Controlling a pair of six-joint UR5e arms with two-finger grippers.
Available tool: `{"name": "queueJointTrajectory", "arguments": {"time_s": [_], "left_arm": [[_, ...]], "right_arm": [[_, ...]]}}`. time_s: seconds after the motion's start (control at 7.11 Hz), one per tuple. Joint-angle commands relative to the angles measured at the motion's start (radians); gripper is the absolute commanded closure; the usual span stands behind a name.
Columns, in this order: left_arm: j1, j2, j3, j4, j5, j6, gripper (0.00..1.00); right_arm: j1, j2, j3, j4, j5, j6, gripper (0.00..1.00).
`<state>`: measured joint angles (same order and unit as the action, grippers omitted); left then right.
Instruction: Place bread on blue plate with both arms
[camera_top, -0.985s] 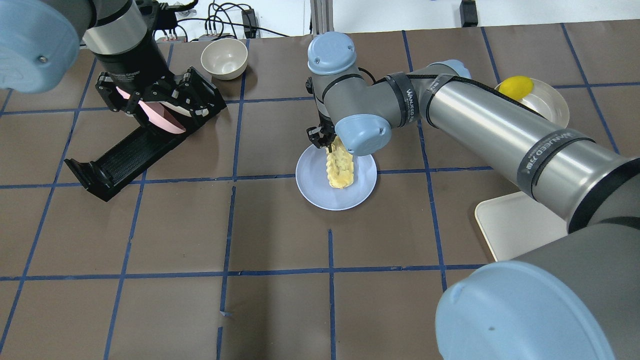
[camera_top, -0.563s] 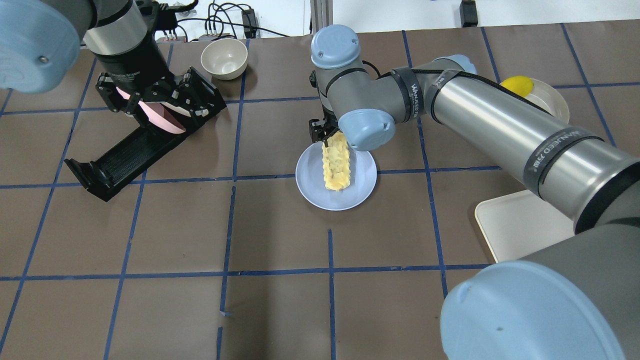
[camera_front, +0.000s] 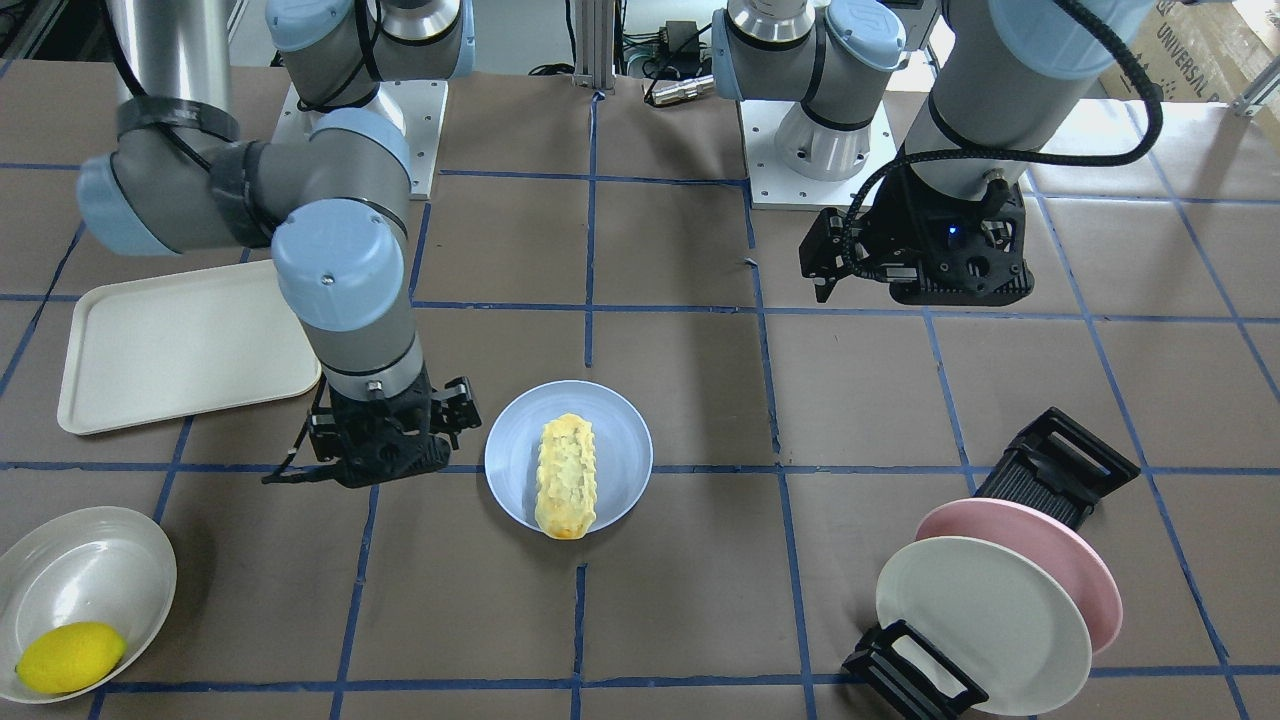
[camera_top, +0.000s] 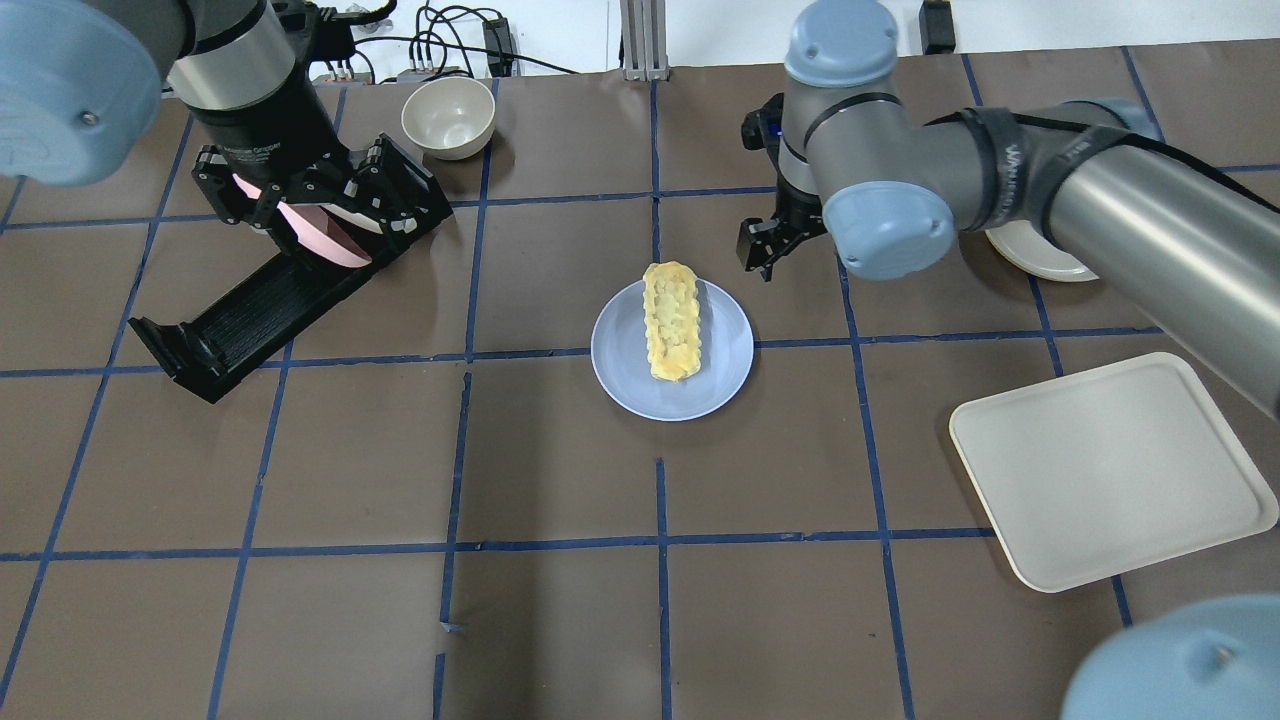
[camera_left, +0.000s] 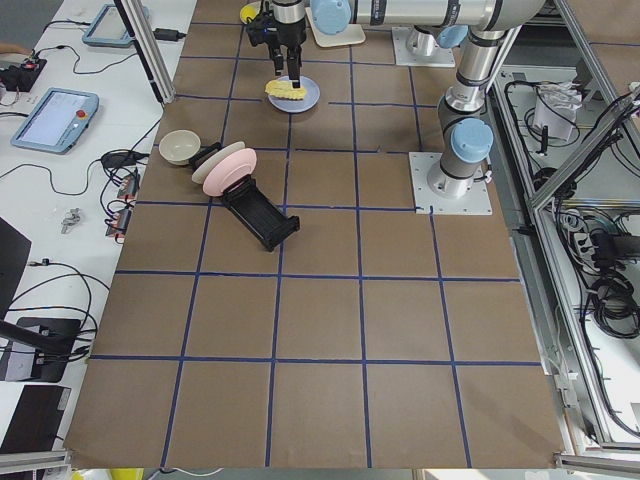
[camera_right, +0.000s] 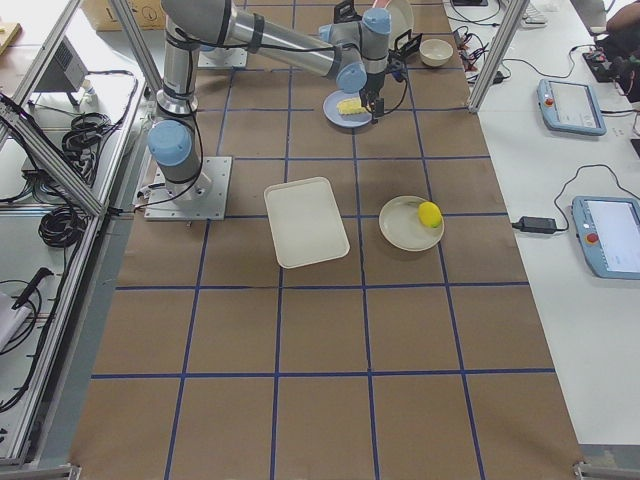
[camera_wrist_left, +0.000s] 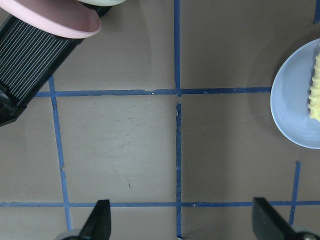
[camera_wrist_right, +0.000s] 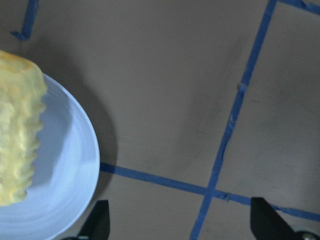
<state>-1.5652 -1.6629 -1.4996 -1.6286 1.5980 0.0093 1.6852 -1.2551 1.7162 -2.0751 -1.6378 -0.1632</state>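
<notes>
Now the bread (camera_top: 672, 320) lies lengthwise on the blue plate (camera_top: 620, 372), centre frame; the right gripper (camera_top: 768, 243) hangs just off its upper right, fingers spread, empty; the left gripper (camera_top: 300, 198), upper left, likewise gapes empty.

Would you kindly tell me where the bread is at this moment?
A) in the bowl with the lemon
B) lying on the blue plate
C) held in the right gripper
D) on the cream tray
B: the bread lies flat along the blue plate, and the right gripper hangs open and empty beside the plate.
</notes>
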Motion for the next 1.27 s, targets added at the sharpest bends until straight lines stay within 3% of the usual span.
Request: {"name": "queueJointTrajectory", "arguments": {"time_s": [0.0, 0.14, 0.28, 0.7, 1.13], "left_arm": [[0.001, 0.0, -0.001, 0.001, 0.0, 0.0, 0.0], [0.001, 0.0, -0.001, 0.001, -0.003, 0.0, 0.0], [0.002, 0.002, -0.001, 0.001, -0.001, 0.0, 0.0], [0.004, 0.003, -0.002, 0.0, 0.0, 0.0, 0.0], [0.004, 0.002, -0.002, 0.001, -0.001, 0.0, 0.0]], "right_arm": [[-0.089, -0.168, 0.095, 0.066, -0.002, -0.021, 0.0], [-0.101, -0.231, 0.097, 0.161, -0.002, -0.021, 0.0], [-0.101, -0.257, 0.1, 0.184, 0.001, -0.019, 0.0], [-0.09, -0.284, 0.132, 0.178, 0.024, -0.018, 0.0], [-0.09, -0.288, 0.077, 0.181, 0.021, -0.018, 0.0]]}}
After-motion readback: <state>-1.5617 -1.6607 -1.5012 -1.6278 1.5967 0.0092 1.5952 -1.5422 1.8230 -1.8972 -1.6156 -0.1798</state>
